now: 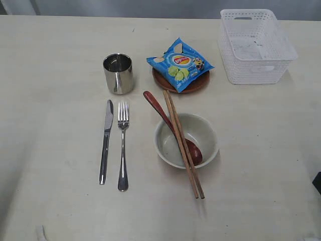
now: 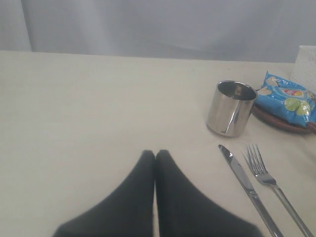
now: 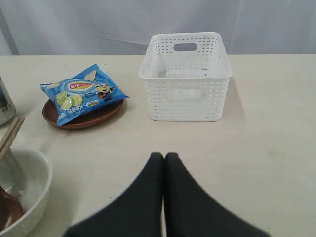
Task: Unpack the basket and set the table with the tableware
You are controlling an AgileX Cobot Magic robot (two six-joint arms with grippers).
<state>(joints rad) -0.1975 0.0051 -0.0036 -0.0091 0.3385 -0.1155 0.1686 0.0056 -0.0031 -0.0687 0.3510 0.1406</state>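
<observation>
As judged from layout, looks finished: basket (image 1: 253, 73) empty at right of table (image 1: 60, 211); cup (image 1: 118, 74), knife (image 1: 106, 140), fork (image 1: 123, 145), bowl (image 1: 200, 128) with spoon (image 1: 156, 106) and chopsticks (image 1: 193, 175), plate (image 1: 193, 85) under chip bag (image 1: 179, 61) set out; left hand (image 2: 155, 158), right hand (image 3: 164, 160) pressed together, empty.

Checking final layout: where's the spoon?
Exterior view, right of centre: the spoon sits with its head in the bowl, handle leaning over the rim toward the plate, with the chopsticks lying across it.

The chip bag (image 1: 180, 61) hides most of the small plate (image 1: 189, 88).
</observation>
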